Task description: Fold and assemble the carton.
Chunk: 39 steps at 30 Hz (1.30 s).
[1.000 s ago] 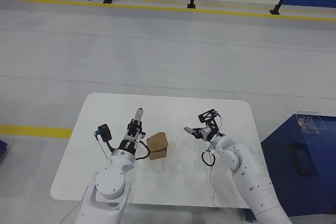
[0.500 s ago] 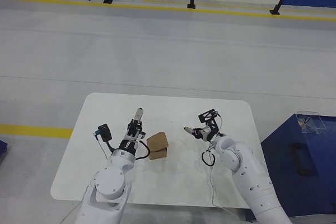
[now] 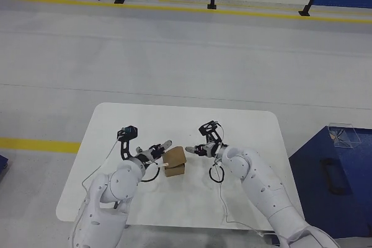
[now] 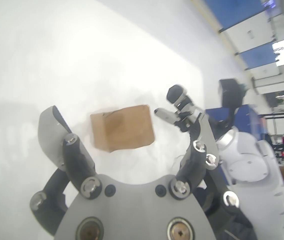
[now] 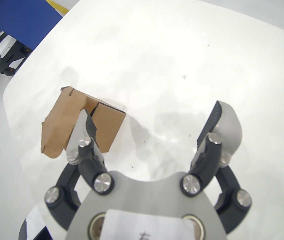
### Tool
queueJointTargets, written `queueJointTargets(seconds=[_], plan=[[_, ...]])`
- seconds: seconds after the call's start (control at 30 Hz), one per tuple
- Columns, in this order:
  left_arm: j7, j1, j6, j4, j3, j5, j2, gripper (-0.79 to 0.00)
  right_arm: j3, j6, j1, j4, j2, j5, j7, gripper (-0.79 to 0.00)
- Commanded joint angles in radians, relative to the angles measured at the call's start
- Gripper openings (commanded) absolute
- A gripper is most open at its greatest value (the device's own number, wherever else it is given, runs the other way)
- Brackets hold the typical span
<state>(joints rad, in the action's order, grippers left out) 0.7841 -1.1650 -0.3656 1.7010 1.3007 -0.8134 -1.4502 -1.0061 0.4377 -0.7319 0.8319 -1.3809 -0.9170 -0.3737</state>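
A small brown carton (image 3: 175,161) sits near the middle of the white table (image 3: 235,198), one flap lifted and leaning over its top. My left gripper (image 3: 163,147) is just left of it, open, with the carton (image 4: 123,128) lying ahead between its fingers and untouched. My right gripper (image 3: 195,150) hovers close to the carton's right side, also open. In the right wrist view one finger (image 5: 86,123) overlaps the carton (image 5: 106,128) beside the raised flap; whether it touches I cannot tell. The right gripper (image 5: 154,123) holds nothing.
A blue cabinet (image 3: 347,180) stands off the table's right edge, with a clear plastic container (image 3: 342,133) on top. The table has rounded corners, with bare white surface all round the carton.
Both arms have closed in on the carton. The left gripper swung from pointing away to facing the carton's left side. The right gripper moved left to the carton's right side.
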Motion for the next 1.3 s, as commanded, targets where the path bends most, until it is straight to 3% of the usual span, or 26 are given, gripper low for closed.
queueJointTargets(seconds=[0.0, 0.17, 0.53, 0.77, 1.1, 1.27], plan=[[0.006, 0.001, -0.001, 0.0, 0.0, 0.027, 0.0, 0.0, 0.007, 0.001, 0.008, -0.016, -0.003, 0.002, 0.0, 0.0], [0.004, -0.002, -0.001, -0.004, 0.0, 0.032, -0.001, 0.0, 0.007, 0.001, 0.008, -0.016, -0.003, 0.002, 0.0, 0.0], [-0.03, 0.112, -0.01, -0.285, -0.037, 0.053, -0.007, 0.0, -0.013, -0.053, -0.071, 0.093, 0.01, -0.035, 0.048, 0.0], [-0.034, 0.119, 0.039, -0.339, -0.032, 0.141, -0.008, 0.0, 0.005, -0.087, -0.085, 0.117, 0.004, -0.05, 0.037, 0.0], [-0.059, 0.122, 0.05, -0.392, -0.008, 0.268, -0.008, -0.089, 0.027, -0.105, -0.074, 0.104, -0.007, -0.051, 0.035, 0.0], [-0.063, 0.127, 0.046, -0.41, -0.005, 0.318, -0.008, -0.191, 0.032, -0.108, -0.066, 0.093, -0.012, -0.05, 0.03, 0.0]])
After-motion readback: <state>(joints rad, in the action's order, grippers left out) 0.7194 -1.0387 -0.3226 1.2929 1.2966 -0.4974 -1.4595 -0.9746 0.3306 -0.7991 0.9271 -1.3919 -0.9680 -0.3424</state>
